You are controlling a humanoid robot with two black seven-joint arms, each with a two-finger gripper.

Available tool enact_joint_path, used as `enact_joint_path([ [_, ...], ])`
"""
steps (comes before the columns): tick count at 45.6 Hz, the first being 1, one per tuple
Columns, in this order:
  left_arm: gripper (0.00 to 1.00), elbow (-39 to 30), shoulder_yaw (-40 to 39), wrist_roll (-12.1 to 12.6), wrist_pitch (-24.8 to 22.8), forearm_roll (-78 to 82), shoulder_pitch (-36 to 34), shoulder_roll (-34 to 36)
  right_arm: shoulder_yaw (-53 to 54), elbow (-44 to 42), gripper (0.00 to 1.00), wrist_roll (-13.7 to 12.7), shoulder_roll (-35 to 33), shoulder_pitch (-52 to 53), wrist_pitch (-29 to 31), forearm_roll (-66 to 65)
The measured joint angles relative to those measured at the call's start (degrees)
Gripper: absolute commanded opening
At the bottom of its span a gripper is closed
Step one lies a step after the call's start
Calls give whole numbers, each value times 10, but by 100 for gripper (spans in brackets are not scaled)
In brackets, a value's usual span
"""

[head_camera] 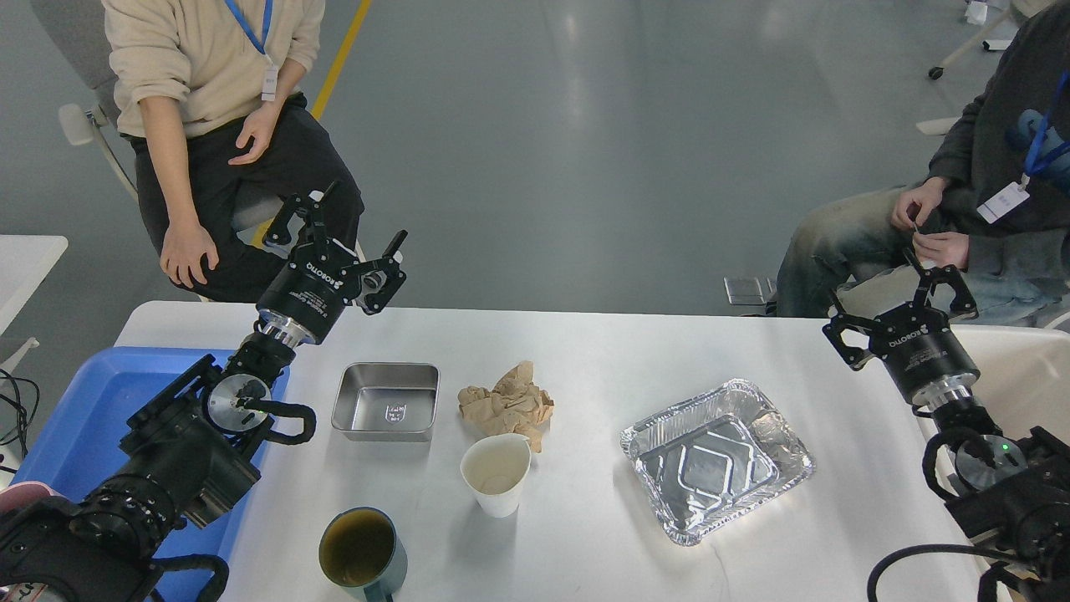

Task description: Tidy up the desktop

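The desktop, a wide white surface with rounded corners, fills the lower part of the head view, running from the blue tray on the left to the far right edge.

On it, left of centre, sits a square metal tin, empty and shiny. Just to its right lies a crumpled wad of brown paper. In front of the wad, almost touching it, stands a white paper cup, upright, with a pale stain inside. Nearer the front edge is a dark green mug holding what looks like dark liquid, though from this angle that is hard to be sure of. Over on the right rests a crinkled foil tray, empty, set at a slight angle, well apart from the cup.

The left hand hovers above the far edge of the surface, its two fingers spread wide, pinching nothing. The right hand hangs off the right far corner, fingers likewise spread apart, also empty.

Behind the surface, on the grey floor, two people sit: one in a beige sweater at far left, one in a dark jacket at far right.
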Motion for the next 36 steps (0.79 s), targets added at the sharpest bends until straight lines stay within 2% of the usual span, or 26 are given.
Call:
enact_joint_path([
  [21, 97, 2, -3, 10, 0, -1, -15, 16, -2, 0, 100, 0, 0, 0, 0, -1],
  [36, 97, 1, 0, 5, -5, -2, -21, 50, -3, 0, 100, -1, 0, -1, 1, -4],
])
